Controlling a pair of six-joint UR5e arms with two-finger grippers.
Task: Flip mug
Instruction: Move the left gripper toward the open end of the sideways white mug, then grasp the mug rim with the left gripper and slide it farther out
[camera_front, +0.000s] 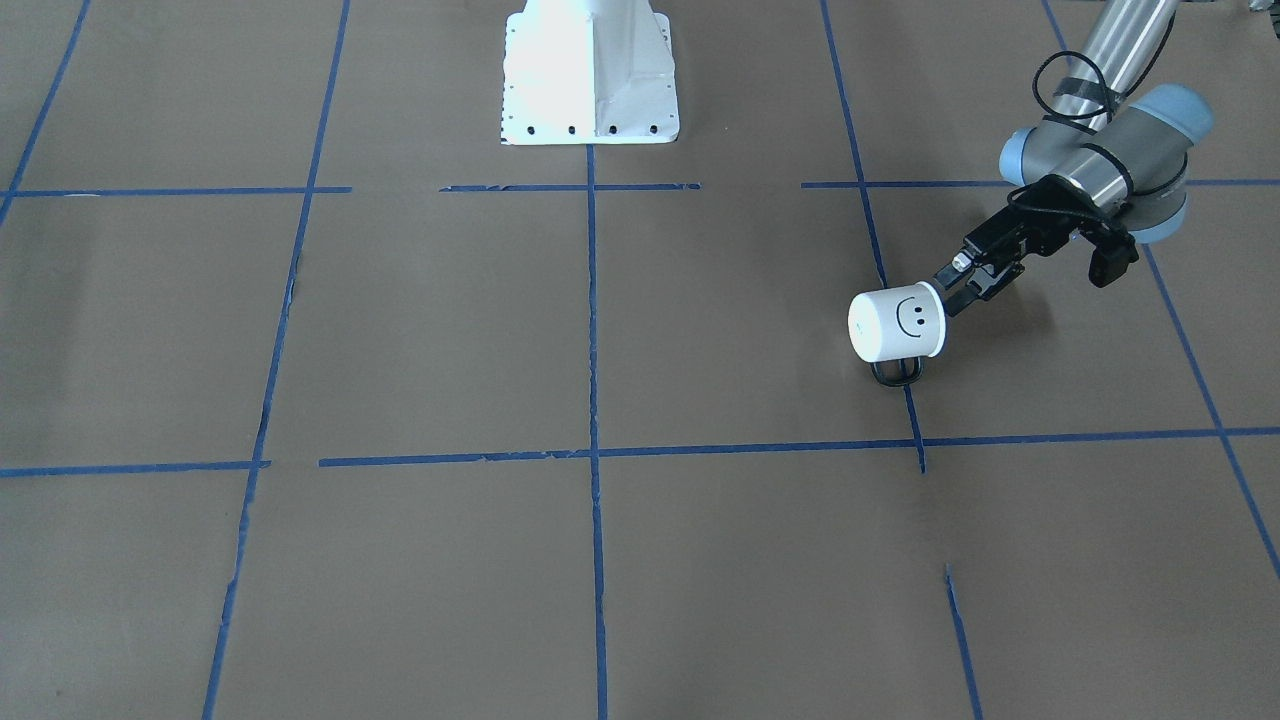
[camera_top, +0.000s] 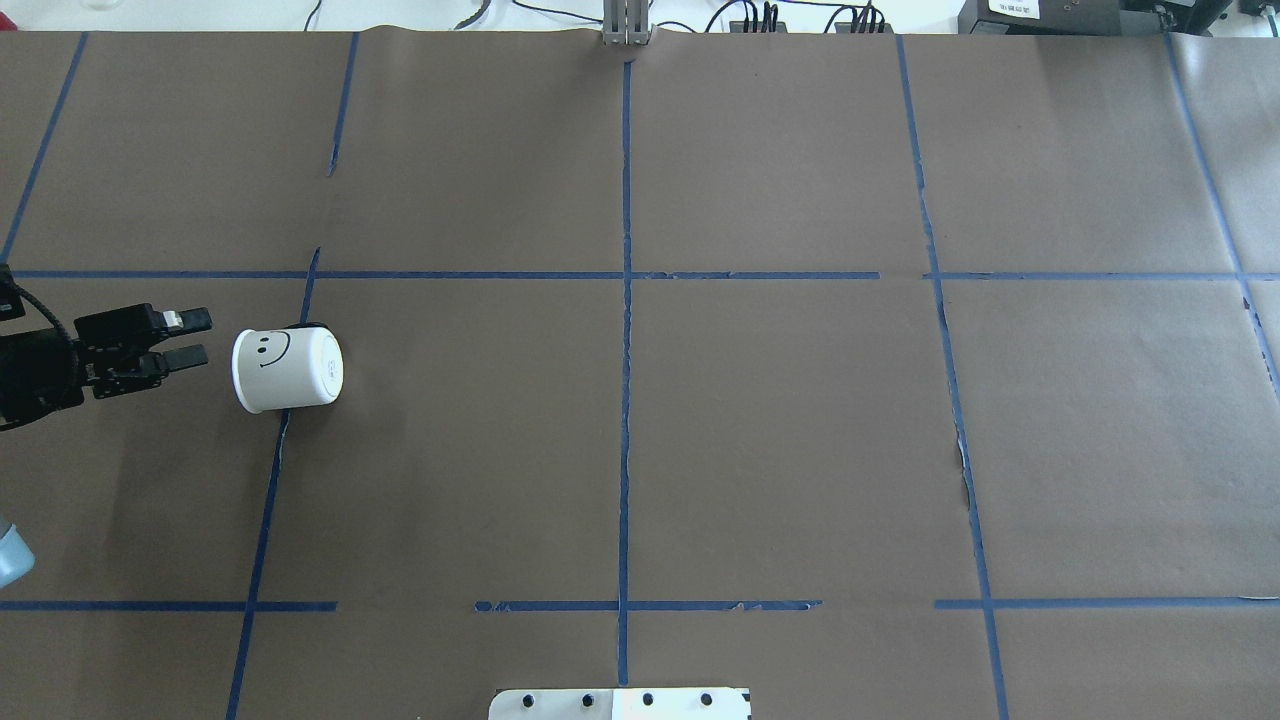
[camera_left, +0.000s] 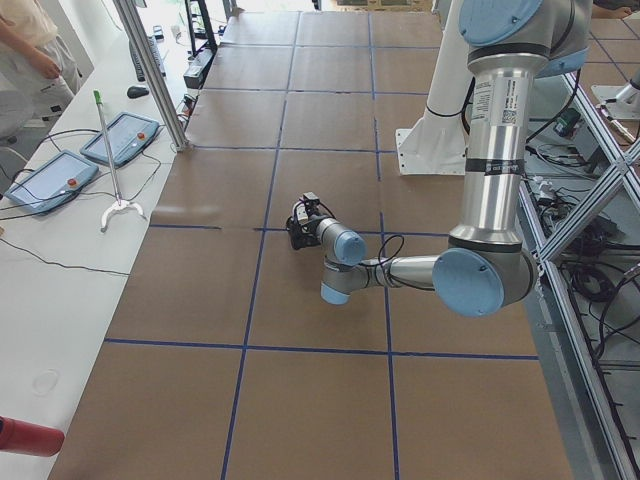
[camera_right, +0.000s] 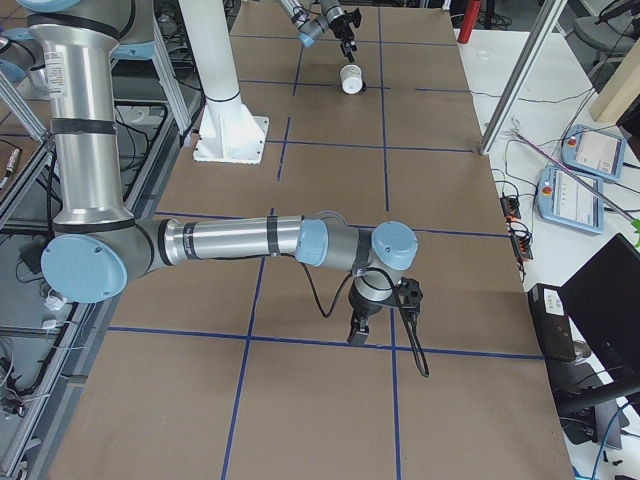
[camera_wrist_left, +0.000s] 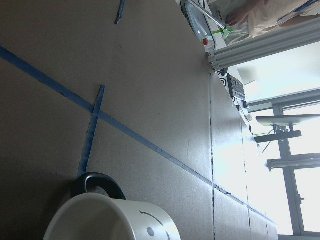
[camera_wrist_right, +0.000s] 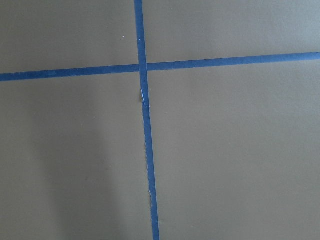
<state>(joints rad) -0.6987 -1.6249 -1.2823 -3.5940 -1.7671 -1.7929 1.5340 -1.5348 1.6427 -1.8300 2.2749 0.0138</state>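
The white mug (camera_top: 288, 370) with a black smiley face lies on its side on the brown table, base pointing away from my left gripper. Its dark loop handle (camera_front: 897, 371) rests at the table. My left gripper (camera_top: 198, 338) sits low just beside the mug's open end, fingers wide open and empty, a small gap from the rim. The front-facing view shows the gripper (camera_front: 955, 283) close to the mug (camera_front: 897, 323). The left wrist view shows the mug's rim (camera_wrist_left: 107, 220) at the bottom. My right gripper (camera_right: 358, 335) points down at the table far from the mug (camera_right: 350, 78); I cannot tell whether it is open or closed.
Blue tape lines (camera_top: 625, 400) divide the brown table into squares. The white robot base (camera_front: 590, 75) stands at the table's robot-side edge. A side bench with control pendants (camera_left: 45, 180) and a person runs along the far edge.
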